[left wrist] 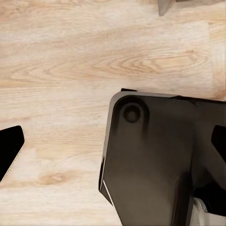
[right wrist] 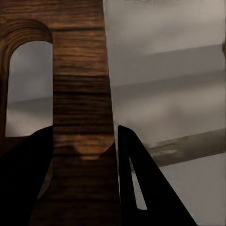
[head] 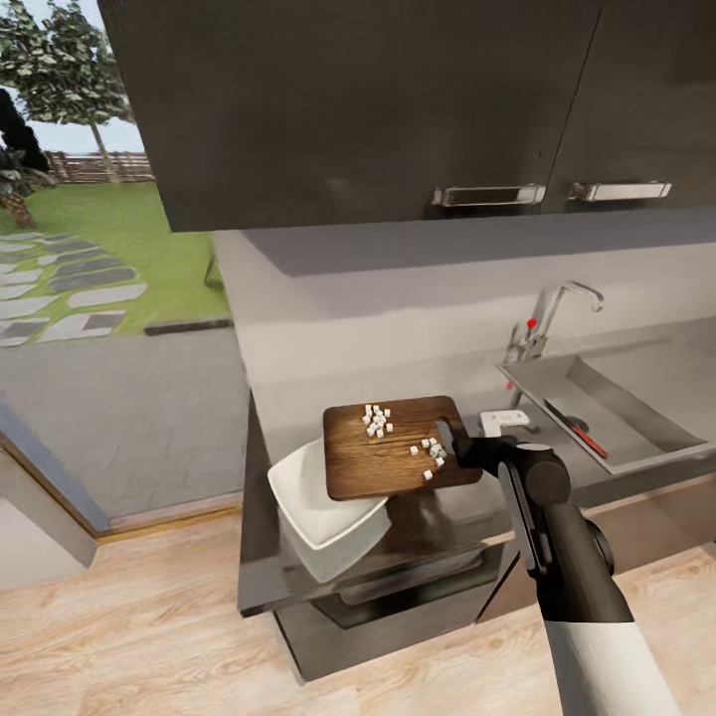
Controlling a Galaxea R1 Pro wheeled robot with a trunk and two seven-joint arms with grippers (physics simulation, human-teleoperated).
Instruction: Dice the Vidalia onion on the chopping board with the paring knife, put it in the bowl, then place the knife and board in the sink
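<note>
Head view: right gripper [head: 455, 445] clamps the chopping board [head: 398, 449] by its handle end, held above the bowl [head: 320, 509] on the countertop [head: 261, 572]; diced onion [head: 378, 421] lies on it. The paring knife [head: 578, 429] rests in the sink [head: 636, 423]. Left wrist view: wooden floor [left wrist: 70, 56]; I cannot tell how the left jaws stand. Right wrist view: fingers [right wrist: 141, 188] pinch the board [right wrist: 80, 117].

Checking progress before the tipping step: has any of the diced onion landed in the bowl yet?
No: the diced onion sits on the chopping board; the bowl looks bare.

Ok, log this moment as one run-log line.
right tool: shut on chopping board | board: lifted over bowl | diced onion: on board | paring knife: in sink
</note>
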